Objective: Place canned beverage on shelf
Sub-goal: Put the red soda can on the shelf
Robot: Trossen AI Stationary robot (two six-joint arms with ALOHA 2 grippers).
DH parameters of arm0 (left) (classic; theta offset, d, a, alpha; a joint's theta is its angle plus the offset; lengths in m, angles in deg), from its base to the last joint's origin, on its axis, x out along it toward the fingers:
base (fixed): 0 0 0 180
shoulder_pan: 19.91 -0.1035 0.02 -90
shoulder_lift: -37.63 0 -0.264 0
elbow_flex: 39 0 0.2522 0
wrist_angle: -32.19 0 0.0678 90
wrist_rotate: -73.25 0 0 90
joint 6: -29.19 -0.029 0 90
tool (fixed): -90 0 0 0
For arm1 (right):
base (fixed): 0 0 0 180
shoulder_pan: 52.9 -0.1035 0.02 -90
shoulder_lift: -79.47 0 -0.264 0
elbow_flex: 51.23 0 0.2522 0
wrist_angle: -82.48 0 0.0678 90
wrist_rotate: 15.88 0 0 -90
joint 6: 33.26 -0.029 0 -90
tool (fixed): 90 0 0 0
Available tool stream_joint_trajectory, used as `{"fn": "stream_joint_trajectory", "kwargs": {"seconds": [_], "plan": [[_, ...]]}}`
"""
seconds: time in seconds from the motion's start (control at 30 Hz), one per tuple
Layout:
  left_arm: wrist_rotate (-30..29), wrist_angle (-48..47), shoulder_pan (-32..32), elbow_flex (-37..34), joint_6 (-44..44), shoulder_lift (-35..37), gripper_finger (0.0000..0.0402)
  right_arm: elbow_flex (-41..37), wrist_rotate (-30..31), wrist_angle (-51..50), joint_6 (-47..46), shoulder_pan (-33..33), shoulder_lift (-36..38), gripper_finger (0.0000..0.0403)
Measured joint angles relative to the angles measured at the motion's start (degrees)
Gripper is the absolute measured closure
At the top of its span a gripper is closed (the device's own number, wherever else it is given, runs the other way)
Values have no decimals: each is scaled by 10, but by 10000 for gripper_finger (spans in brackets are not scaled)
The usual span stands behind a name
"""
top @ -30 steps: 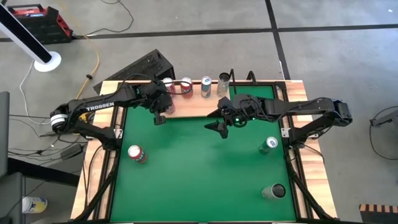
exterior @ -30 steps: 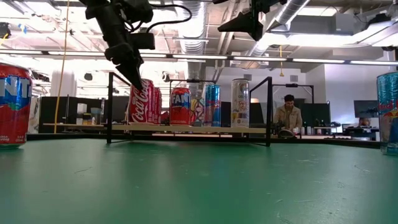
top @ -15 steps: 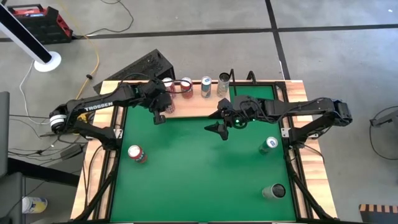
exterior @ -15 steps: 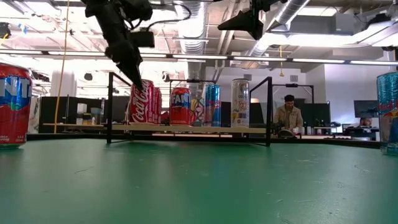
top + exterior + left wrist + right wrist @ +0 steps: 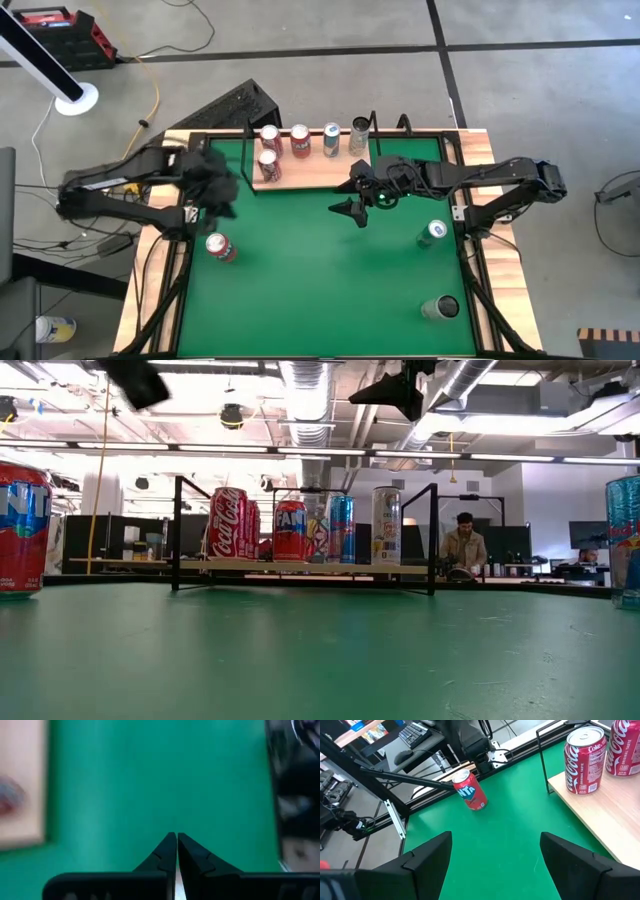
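The shelf (image 5: pixel 320 172) stands at the table's far edge, and several cans stand upright on its board. A red cola can (image 5: pixel 268 165) is nearest its left front corner. My left gripper (image 5: pixel 222 196) hangs shut and empty above the green mat, left of the shelf; the left wrist view shows its fingertips (image 5: pixel 176 839) together. My right gripper (image 5: pixel 352 206) hovers open in front of the shelf's right half, with nothing between its fingers (image 5: pixel 427 855). A red Fanta can (image 5: pixel 218 245) stands on the mat near the left edge.
A blue-topped can (image 5: pixel 432 232) stands on the mat near the right edge and a dark can (image 5: pixel 440 307) at the near right. The shelf's black wire frame (image 5: pixel 178 530) rises at its ends. A person (image 5: pixel 465 545) sits in the room beyond the table.
My left gripper, shut throughout, has drawn away from the red cola can at the shelf's left front, going up and toward the table's left edge, fastest in the last half second. The can stays upright on the shelf.
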Motion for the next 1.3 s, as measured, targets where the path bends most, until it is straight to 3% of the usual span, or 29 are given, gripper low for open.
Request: {"fn": "stream_joint_trajectory", "kwargs": {"seconds": [0.13, 0.37, 0.6, 0.77, 0.93, 1.07, 1.3], "plan": [[1, -78, 67, 0, 67, 37, 401, 0, 1, 4, 0, 6, 0, 77], [-1, -112, 130, 0, 185, 52, 381, 0, 2, 8, 0, 15, 0, 77], [-24, -134, 157, 0, 223, 20, 273, 0, 2, 7, 4, 16, 0, 77], [-93, -132, 181, 0, 227, -7, 171, 0, 2, 7, 5, 16, 0, 77], [-114, -133, 186, 0, 229, -33, 92, 0, 2, 6, 5, 15, 0, 77], [-133, -133, 191, 0, 225, -41, 64, 0, 1, 6, 5, 15, 0, 77], [-171, -127, 224, 0, 240, -39, 58, 0, 0, 5, 6, 15, 0, 77]]}}
